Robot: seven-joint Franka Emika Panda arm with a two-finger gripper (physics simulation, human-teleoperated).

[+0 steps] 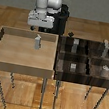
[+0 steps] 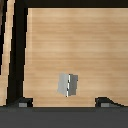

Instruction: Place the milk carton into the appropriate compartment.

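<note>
The milk carton (image 1: pixel 38 41) stands upright in the light wooden tray (image 1: pixel 1 44), near its far edge and toward the corner nearest the dark divider box (image 1: pixel 85 58). The gripper (image 1: pixel 38 29) hangs just above it, fingers (image 2: pixel 23 103) spread wide with the carton (image 2: pixel 66 84) between, untouched.

The light tray (image 1: pixel 4 57) offers wide bare floor on all sides of the milk carton (image 1: pixel 38 41) — nothing else stands in it, only its raised rim hems the way. The gripper (image 1: pixel 38 29) hangs just above the carton. On the exterior view's right, the dark dividers (image 1: pixel 88 57) wall off narrow compartments — several already hold small grey items (image 1: pixel 73 67).
</note>
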